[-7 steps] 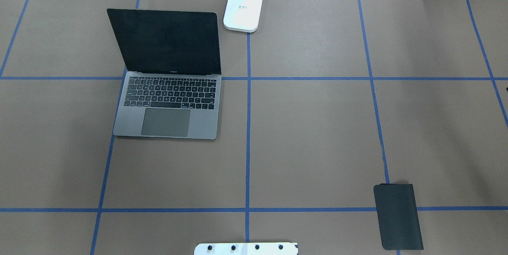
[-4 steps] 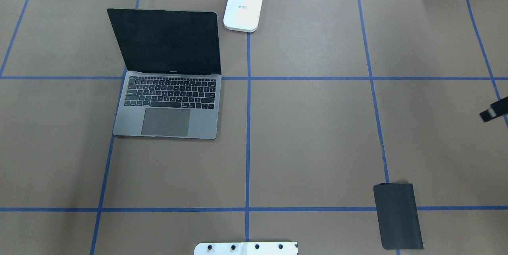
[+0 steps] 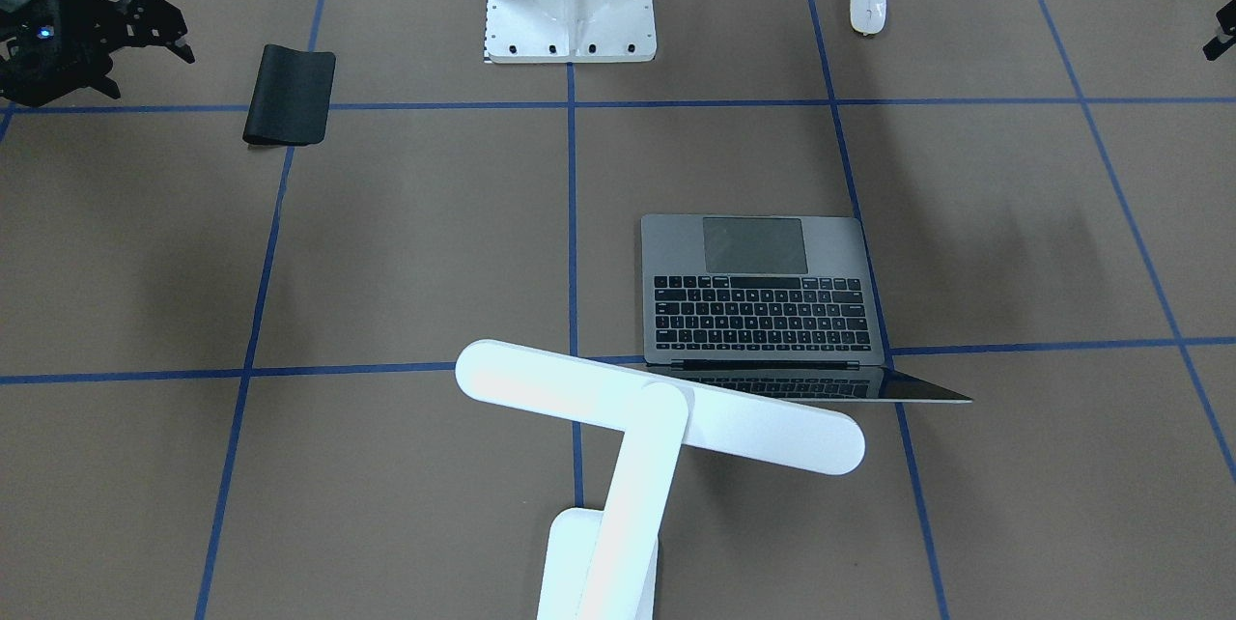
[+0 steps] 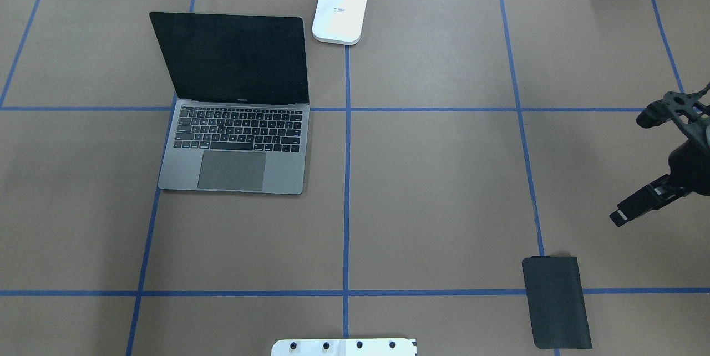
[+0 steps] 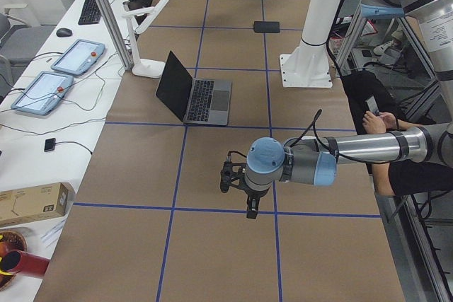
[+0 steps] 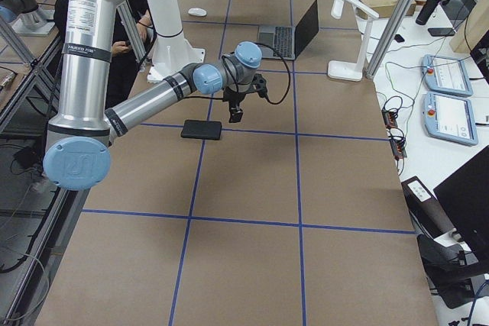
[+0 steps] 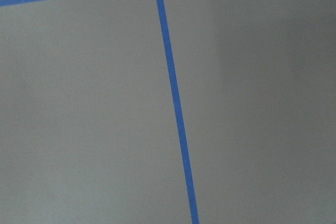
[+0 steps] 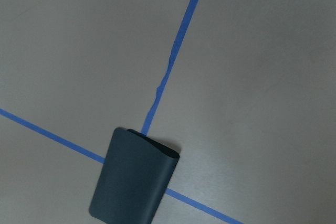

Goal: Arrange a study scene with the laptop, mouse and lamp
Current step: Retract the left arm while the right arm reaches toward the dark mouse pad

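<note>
Jaws (two pairs) aloft; one laptop [image 4: 233, 151], one mouse [image 3: 867, 5], one lamp [image 3: 657, 408].

laptop [image 4: 233, 123]: matt grey metal | lamp [image 4: 339, 15]: smooth white plastic | table cover [image 4: 432, 189]: matt brown paper

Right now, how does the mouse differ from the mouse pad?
The mouse is white, the mouse pad black. The mouse is a small oval, the mouse pad a larger rectangle. The mouse lies on the robot's left, the mouse pad on its right. Both lie on the table.
</note>
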Robot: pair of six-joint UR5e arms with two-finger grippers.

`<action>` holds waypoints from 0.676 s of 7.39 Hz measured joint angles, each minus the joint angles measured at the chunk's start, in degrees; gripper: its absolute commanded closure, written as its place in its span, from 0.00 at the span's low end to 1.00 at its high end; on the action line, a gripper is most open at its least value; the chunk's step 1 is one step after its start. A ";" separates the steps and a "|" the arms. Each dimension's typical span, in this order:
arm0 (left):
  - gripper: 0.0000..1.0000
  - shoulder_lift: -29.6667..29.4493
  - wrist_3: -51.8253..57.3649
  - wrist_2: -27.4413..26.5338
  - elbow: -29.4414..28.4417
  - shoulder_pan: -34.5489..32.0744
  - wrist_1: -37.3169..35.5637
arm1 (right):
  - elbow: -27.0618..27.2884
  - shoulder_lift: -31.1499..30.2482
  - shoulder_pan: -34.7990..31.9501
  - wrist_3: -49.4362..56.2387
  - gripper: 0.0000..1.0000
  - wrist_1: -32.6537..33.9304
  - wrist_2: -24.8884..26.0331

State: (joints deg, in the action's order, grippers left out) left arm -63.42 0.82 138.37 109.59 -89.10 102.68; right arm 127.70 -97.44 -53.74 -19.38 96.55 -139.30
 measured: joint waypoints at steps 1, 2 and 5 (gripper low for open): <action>0.00 0.29 -1.87 0.17 0.19 0.34 0.81 | -0.47 0.86 0.49 -0.99 0.00 0.10 0.07; 0.00 0.46 -5.29 0.39 0.27 1.42 2.18 | -1.35 1.51 0.81 -1.89 0.00 0.12 0.26; 0.00 0.07 -19.87 -0.52 0.28 10.49 8.12 | -2.54 0.44 1.62 -3.88 0.00 0.15 0.74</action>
State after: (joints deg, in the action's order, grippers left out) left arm -63.34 -19.05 137.85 109.87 -78.61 110.80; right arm 125.16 -97.00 -52.12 -23.27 96.70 -138.56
